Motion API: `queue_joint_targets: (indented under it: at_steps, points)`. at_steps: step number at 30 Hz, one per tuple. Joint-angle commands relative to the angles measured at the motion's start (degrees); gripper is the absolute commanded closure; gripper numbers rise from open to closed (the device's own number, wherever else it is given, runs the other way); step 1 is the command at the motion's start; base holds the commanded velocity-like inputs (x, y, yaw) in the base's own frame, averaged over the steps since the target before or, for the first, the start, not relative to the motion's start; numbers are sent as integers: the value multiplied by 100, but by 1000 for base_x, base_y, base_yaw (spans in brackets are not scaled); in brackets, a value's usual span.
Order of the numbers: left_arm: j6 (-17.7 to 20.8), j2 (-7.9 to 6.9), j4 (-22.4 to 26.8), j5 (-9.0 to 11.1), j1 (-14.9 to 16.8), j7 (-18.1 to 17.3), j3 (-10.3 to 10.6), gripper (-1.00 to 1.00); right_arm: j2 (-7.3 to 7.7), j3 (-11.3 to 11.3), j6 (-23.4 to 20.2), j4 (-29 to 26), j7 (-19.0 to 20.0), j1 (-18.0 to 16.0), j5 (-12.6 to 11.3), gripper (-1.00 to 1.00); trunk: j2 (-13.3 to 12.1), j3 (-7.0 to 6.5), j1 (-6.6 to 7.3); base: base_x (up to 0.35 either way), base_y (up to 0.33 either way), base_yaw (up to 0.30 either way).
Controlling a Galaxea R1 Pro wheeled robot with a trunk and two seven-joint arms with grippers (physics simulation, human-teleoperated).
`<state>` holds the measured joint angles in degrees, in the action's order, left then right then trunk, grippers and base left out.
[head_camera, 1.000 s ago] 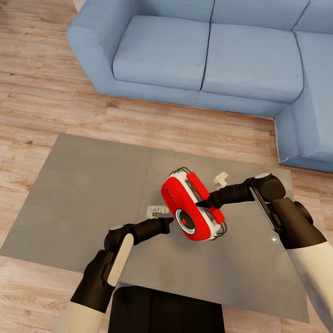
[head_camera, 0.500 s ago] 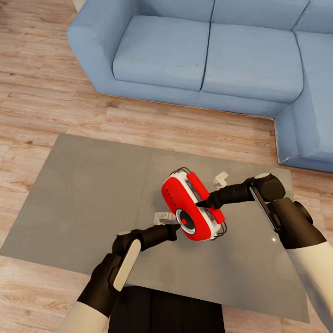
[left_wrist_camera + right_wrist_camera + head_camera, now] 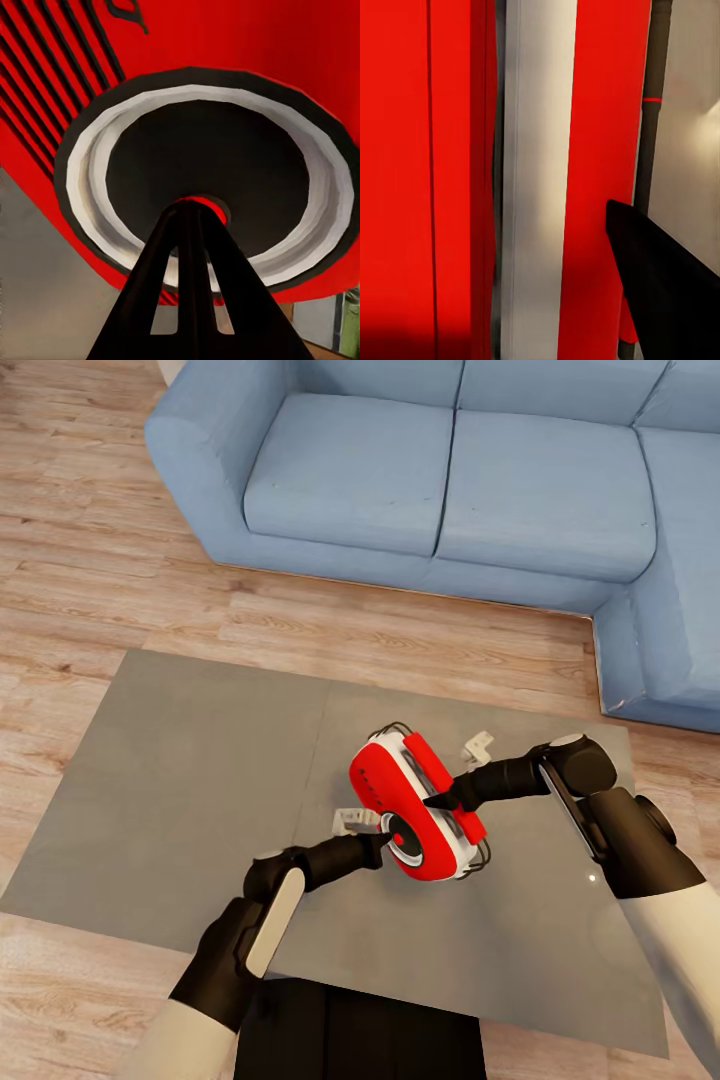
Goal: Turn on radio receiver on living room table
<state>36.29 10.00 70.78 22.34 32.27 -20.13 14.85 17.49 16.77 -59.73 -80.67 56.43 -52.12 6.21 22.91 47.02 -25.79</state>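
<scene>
Item: radio receiver (image 3: 415,810), bright red with white trim. Location: above the right-hand half of the grey tabletop (image 3: 180,780), just right of its seam, held up by the right tool with the face angled toward the robot. Round dial (image 3: 206,176) low on the face; thin wire handle at the far end.

Left tool (image 3: 378,844): fingers brought together to a single point, holding nothing. In the left wrist view the tip sits at the red centre of the dial, touching or very nearly so.

Right tool (image 3: 437,799): gripping the radio and holding it up. One dark finger (image 3: 660,285) lies along the casing.

Surroundings: blue sofa (image 3: 450,470) beyond the tabletop, light wood plank floor (image 3: 90,590) around it.

Step in hand, as judged: pressing the dial to switch on. Next move calls for a short, straight push by the left tool while the right tool resists, so the radio does not move.
</scene>
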Motion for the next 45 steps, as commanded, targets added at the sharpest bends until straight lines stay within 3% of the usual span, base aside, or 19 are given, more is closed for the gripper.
queue_joint_targets:
  at_steps: [1, 5, 8, 15, 18, 23, 40, 42, 45]
  points:
    - [-23, 0, -21, 4, 4, 0, 0, 100, 0, 1, -27, -1, 0, 0, -60, 100, 0, 0, 0, 0, 0, 0]
    - [-114, 0, -221, -1, 16, 0, 0, 100, 0, 2, -27, -2, 0, 0, -62, 100, 0, 0, 0, 0, 0, 0]
    - [-421, 0, -465, 5, 29, 0, 21, 100, 0, -1, -27, -2, 0, 0, -59, 100, 0, 0, 0, 0, 0, 0]
    - [-588, 0, -644, 30, 33, 0, 426, 100, 0, 1, -27, -1, 0, 0, -63, 100, 0, 0, 0, 0, 0, 0]
    - [-602, 0, -651, 267, 34, 0, 477, 100, 0, 2, -27, -1, 0, 0, -66, 100, 0, 0, 0, 0, 0, 0]
    - [-621, 0, -653, 487, 34, 0, 500, 100, 0, 2, -27, 8, 0, 0, -67, 100, 0, 0, 0, 0, 0, 0]
    - [-624, 0, -608, 492, 41, 0, 510, 100, 4, -61, -27, 86, -132, 0, -75, 100, 0, 0, 0, 0, 0, 0]
    - [-624, 0, -604, 491, 42, 0, 510, 100, 7, -241, -27, 87, -381, 0, -10, 100, 0, 0, 0, 0, 0, 0]
    - [-620, 0, -601, 490, 43, 0, 510, 100, 3, -447, -27, 82, -835, 0, 430, 100, 0, 0, 0, 0, 0, 0]
